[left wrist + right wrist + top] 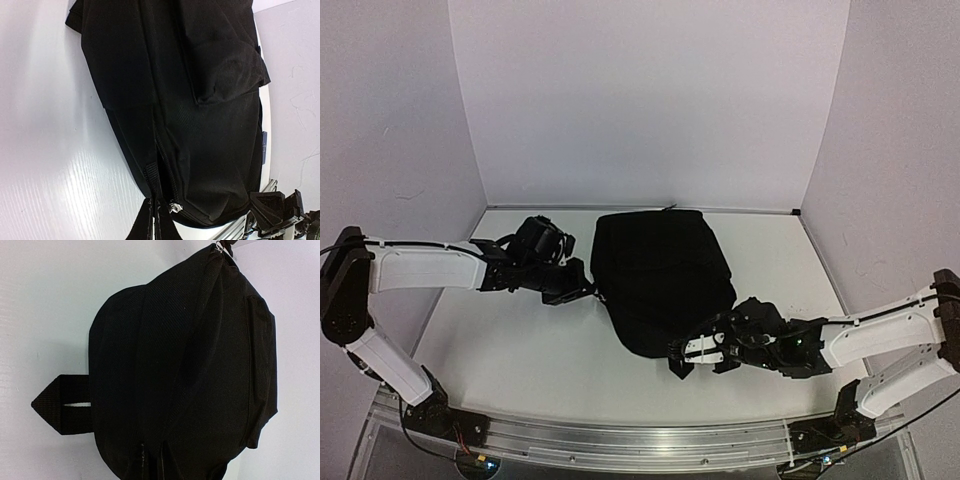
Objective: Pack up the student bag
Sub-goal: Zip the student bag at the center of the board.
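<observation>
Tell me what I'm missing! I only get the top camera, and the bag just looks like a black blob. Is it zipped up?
Observer: In the left wrist camera, the side zip on the student bag looks at least partly open. There's a silver zip pull at the end nearest that camera.
Operator: Does it have a handle?
Observer: Yes. The right wrist camera shows a small loop handle sticking out of the bag, flat on the table.
Operator: Are the claws open?
Observer: No. The left gripper and right gripper are both shut, each right at the bag's edge.
</observation>
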`<state>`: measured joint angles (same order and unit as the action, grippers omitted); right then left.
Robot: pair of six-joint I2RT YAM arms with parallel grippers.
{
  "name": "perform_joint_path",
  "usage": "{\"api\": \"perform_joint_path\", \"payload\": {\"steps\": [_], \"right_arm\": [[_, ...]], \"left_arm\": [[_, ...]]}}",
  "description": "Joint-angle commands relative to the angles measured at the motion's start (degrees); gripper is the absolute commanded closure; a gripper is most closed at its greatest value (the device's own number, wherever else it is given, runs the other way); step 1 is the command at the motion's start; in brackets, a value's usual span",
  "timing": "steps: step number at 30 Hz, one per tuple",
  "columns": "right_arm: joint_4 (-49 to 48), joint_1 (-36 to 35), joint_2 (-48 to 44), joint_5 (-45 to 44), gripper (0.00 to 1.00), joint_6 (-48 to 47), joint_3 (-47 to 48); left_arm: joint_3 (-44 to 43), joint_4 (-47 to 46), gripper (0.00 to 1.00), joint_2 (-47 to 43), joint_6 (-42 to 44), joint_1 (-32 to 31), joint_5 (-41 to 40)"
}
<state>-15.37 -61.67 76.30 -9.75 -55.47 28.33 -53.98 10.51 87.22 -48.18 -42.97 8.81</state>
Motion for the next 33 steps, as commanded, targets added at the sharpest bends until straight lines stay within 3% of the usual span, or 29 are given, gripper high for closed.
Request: {"api": "perform_joint_path", "payload": {"steps": [1, 21, 30, 31, 33], "right_arm": [[6.8, -0.2, -1.7, 1.5, 1.00, -0.6, -1.5], [11.8, -0.2, -1.4, 4.8, 1.00, -0.3, -0.3], [17.4, -2.6, 5.0, 9.5, 1.00, 6.9, 10.2], [18.1, -3.3, 6.0, 10.8, 1.00, 8.0, 12.1], [18.9, -5.3, 9.4, 11.1, 1.00, 9.4, 15.6]], "left_arm": [[-2.6, -1.1, 1.00, 0.9, 3.9, 4.7, -1.8], [-10.5, -6.7, 1.00, 12.1, 7.9, 16.3, 5.8], [-8.5, -9.4, 1.00, 11.9, 7.1, 16.9, 12.8], [-8.0, -9.1, 0.98, 10.9, 7.2, 16.9, 13.4], [-6.7, -8.8, 0.85, 8.7, 7.1, 16.8, 13.8]]}}
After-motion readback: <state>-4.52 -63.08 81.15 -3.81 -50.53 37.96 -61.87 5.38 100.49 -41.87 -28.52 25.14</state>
